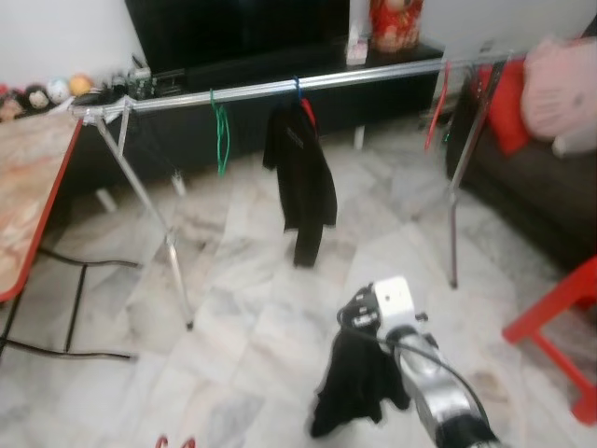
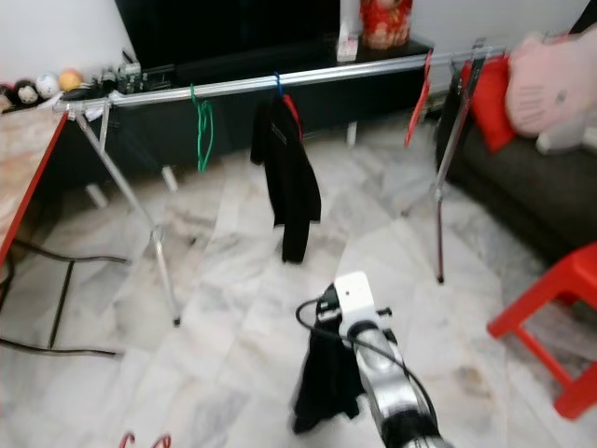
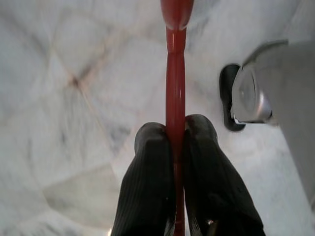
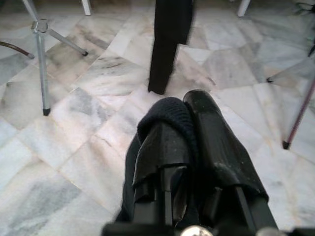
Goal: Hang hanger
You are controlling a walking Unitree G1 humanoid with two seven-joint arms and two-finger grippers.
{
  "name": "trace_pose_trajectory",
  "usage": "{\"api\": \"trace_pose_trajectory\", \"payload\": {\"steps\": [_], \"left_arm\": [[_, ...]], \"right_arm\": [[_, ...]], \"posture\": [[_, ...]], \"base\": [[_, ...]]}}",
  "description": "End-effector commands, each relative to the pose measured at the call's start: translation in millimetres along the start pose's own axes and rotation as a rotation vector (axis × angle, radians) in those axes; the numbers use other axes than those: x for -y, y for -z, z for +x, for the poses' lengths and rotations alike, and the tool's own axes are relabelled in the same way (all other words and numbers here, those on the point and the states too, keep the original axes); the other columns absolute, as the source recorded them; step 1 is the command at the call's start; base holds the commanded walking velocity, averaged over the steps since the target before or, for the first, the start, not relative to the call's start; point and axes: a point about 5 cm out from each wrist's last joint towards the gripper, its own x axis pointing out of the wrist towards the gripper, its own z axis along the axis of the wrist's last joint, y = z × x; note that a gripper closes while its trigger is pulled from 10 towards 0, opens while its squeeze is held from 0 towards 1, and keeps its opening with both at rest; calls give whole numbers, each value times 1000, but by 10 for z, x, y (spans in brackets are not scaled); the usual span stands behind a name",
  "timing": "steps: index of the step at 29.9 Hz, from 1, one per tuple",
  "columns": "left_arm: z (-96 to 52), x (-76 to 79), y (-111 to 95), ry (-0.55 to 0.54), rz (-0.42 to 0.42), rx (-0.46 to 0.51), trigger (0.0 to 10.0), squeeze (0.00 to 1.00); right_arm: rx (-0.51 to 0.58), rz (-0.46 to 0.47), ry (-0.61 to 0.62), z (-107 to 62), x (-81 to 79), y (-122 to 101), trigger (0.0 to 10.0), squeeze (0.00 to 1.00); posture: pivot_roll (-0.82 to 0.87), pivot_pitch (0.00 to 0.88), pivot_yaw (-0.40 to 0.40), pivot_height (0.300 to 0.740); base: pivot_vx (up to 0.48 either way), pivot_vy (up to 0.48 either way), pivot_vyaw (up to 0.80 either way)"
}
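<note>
left gripper (image 3: 174, 142) clenched on red hanger (image 3: 175, 73) | right gripper (image 4: 189, 132) grasping black garment (image 1: 359, 383) | rack rail (image 1: 280, 89) ahead: green hanger (image 1: 220, 131), hung black top (image 1: 300, 177) | red stool (image 1: 560, 322) to the right

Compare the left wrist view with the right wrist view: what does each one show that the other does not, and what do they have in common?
Left wrist view: the left gripper is shut on a thin red hanger, and a silver part of the robot is close beside it.

Right wrist view: the right gripper is shut on a black garment. Further off hang another black garment and stand the metal legs of the drying rack.

Both show two black fingers pressed closed on something, above the pale marble floor.
</note>
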Motion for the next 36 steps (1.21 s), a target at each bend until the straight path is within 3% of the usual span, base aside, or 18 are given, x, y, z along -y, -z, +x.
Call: {"api": "trace_pose_trajectory", "payload": {"steps": [1,15,20,26,28,31,36], "left_arm": [[-12,-66,35,-16,19,-11,10000,0],[-13,-60,42,-15,26,-14,10000,0],[-10,-121,-33,-18,76,31,10000,0],[-31,-338,-511,-15,237,282,10000,0],[-31,-338,-511,-15,237,282,10000,0],[-151,-366,-941,23,325,486,10000,0],[-276,-276,-1233,87,364,608,10000,0]], "right_arm": [[65,0,-21,48,-73,-164,10000,0],[69,0,-24,51,-62,-184,10000,0],[59,-6,-31,71,-40,-216,10000,0],[-18,-64,-27,113,56,-231,10000,0],[-18,-64,-27,113,56,-231,10000,0],[-50,-118,-74,134,58,-253,10000,0],[-52,-147,-137,154,33,-314,10000,0]], "posture": [[-130,0,98,732],[-131,0,99,732],[-132,0,100,732],[-129,0,105,732],[-129,0,105,732],[-127,0,105,732],[-124,0,100,732]], "base": [[0,0,800],[0,0,761],[0,0,0],[0,0,0],[0,0,0],[0,0,0],[0,0,0]]}}
